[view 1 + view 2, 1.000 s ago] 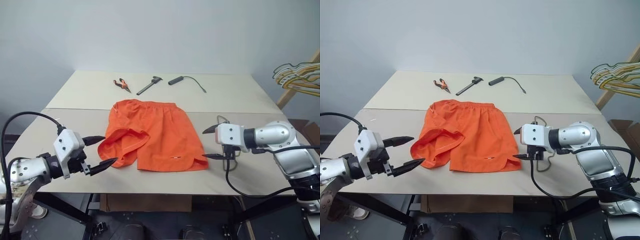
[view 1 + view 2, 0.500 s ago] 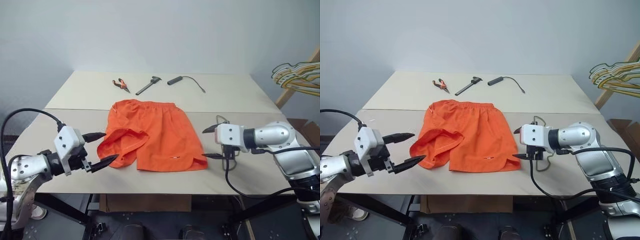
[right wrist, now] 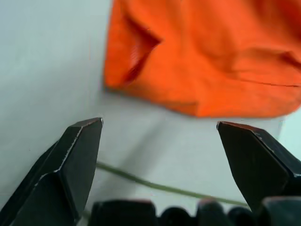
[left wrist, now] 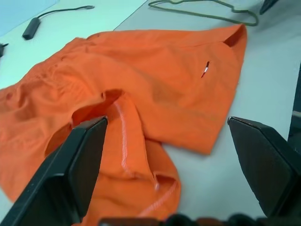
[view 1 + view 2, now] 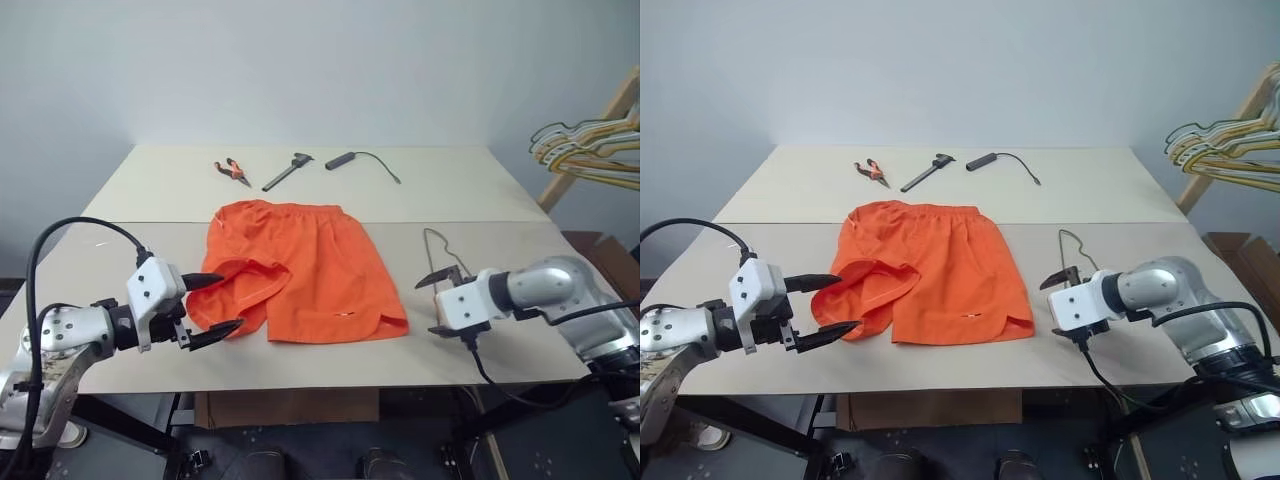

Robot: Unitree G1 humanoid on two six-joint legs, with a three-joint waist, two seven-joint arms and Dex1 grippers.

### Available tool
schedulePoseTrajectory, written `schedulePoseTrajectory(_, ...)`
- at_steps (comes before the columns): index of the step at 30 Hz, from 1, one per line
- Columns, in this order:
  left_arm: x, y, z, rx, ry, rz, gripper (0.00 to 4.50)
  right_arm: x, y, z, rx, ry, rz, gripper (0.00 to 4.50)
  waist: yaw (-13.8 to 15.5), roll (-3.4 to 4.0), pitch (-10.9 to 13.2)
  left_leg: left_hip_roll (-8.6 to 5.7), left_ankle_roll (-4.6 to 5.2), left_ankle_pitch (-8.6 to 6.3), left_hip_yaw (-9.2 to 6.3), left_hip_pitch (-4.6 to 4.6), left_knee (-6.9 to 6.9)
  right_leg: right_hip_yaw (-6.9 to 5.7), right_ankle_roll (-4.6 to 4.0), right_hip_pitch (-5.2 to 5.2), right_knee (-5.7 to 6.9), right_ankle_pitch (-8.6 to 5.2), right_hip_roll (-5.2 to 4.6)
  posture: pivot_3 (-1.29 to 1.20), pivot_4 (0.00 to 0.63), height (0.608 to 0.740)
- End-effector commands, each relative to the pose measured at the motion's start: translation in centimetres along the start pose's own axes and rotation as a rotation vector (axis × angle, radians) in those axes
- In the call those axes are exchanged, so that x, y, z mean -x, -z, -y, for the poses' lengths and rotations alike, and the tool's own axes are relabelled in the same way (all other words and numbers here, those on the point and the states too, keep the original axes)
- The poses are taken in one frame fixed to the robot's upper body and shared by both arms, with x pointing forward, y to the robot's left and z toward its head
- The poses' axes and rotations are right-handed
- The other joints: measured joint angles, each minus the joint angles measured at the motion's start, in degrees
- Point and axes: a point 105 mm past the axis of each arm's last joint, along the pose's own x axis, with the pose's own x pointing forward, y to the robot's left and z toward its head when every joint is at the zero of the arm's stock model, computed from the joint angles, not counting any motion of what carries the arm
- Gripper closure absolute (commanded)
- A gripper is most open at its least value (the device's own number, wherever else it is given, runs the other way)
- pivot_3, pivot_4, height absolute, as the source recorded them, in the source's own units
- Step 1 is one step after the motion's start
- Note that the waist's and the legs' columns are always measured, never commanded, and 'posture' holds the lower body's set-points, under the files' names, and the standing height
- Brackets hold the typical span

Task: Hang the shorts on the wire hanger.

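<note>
The orange shorts [image 5: 300,265] lie flat on the near table, waistband toward the far side, with the left leg [image 4: 127,155] folded over. My left gripper [image 5: 228,301] is open at that folded leg's edge, its fingertips well above the fabric and holding nothing. The thin grey-olive wire hanger [image 5: 1072,250] lies on the table right of the shorts, one shoulder pointing to the far side. My right gripper [image 5: 1060,305] hangs open and tilted down just above the hanger's near part, whose wire [image 3: 141,181] runs between and below the fingers.
On the far table lie orange-handled pliers [image 5: 231,170], a black tool [image 5: 285,172] and a black stick with a cord [image 5: 352,158]. A bundle of yellow and silvery hangers [image 5: 590,145] hangs on a wooden rack at the right. A seam [image 5: 500,222] joins the two tables.
My right gripper has dropped toward the table and rolled, now pointing down over the hanger. The camera has turned, shifting the scene left. The left gripper has hardly moved.
</note>
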Motion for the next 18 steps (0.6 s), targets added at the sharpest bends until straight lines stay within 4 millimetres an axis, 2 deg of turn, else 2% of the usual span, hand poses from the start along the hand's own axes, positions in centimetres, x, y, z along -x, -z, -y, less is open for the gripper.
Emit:
schedulePoseTrajectory(1, 0.0, -1.0, -0.3, -0.050, 0.001, 0.017, 0.05, -1.2, -0.6, 0.9, 0.096, 0.042, 0.012, 0.02, -0.74, 0.00, 0.00, 0.00, 0.00, 0.00, 0.00, -0.02, 0.00, 0.01, 0.00, -0.03, 0.00, 0.00, 0.00, 0.11, 0.000, 0.740)
schedulePoseTrajectory(6, -0.1, -1.0, -0.2, -0.049, 0.009, 0.022, 0.05, -3.5, -1.5, 1.2, 0.118, 0.048, 0.066, 0.02, -1.33, 0.00, 0.00, -0.01, -0.01, 0.01, 0.01, 0.06, -0.01, 0.09, -0.01, 0.00, 0.06, 0.00, 0.01, 0.12, 0.000, 0.740)
schedulePoseTrajectory(9, -0.2, -0.9, 0.0, -0.046, 0.010, 0.025, 0.05, -4.1, -1.4, 1.4, 0.129, 0.063, 0.069, 0.57, -1.09, -0.01, -0.01, -0.01, -0.01, 0.01, 0.00, 0.07, -0.01, 0.09, -0.01, 0.00, 0.07, 0.00, 0.00, 0.12, 0.000, 0.740)
schedulePoseTrajectory(18, -0.2, -0.6, 0.1, -0.040, 0.013, 0.023, 0.05, -4.8, -1.0, 1.0, 0.132, 0.042, 0.074, 3.57, -0.92, -0.01, -0.01, -0.01, -0.01, 0.01, 0.01, 0.08, -0.01, 0.09, -0.01, 0.02, 0.07, 0.00, -0.01, 0.12, 0.000, 0.740)
